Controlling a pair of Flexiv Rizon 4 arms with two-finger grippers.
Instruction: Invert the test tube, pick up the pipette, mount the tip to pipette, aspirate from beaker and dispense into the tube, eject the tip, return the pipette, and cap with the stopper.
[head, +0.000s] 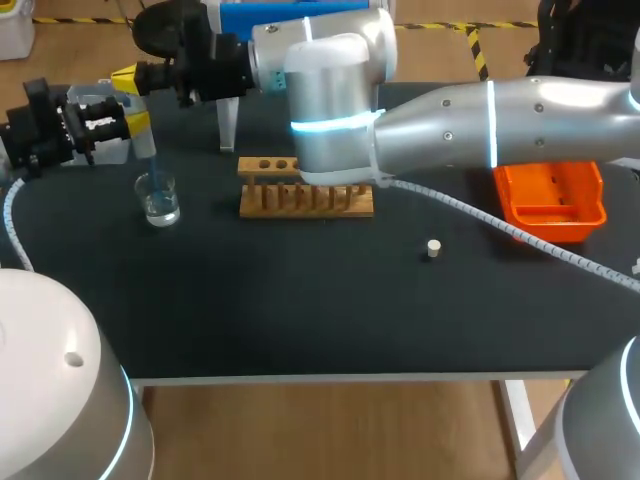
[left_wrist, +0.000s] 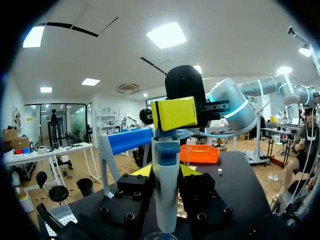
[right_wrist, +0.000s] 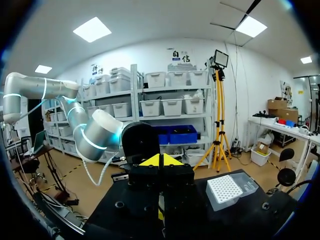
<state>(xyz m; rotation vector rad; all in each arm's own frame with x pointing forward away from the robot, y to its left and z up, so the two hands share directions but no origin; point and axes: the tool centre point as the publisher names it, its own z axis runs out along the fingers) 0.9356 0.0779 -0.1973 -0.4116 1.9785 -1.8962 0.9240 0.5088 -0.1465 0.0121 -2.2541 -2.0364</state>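
Left wrist view: pipette (left_wrist: 166, 200) in tool (left_wrist: 167, 171)

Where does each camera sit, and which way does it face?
Head view: above and behind, looking down on the table; shows left gripper and right arm.
Left wrist view: on the left wrist, looking past the held pipette toward the orange tray; shows its own fingers and the right gripper.
Right wrist view: on the right wrist, facing the tip box; shows its own gripper and the left arm.
Shared: head and left wrist views show the stopper.
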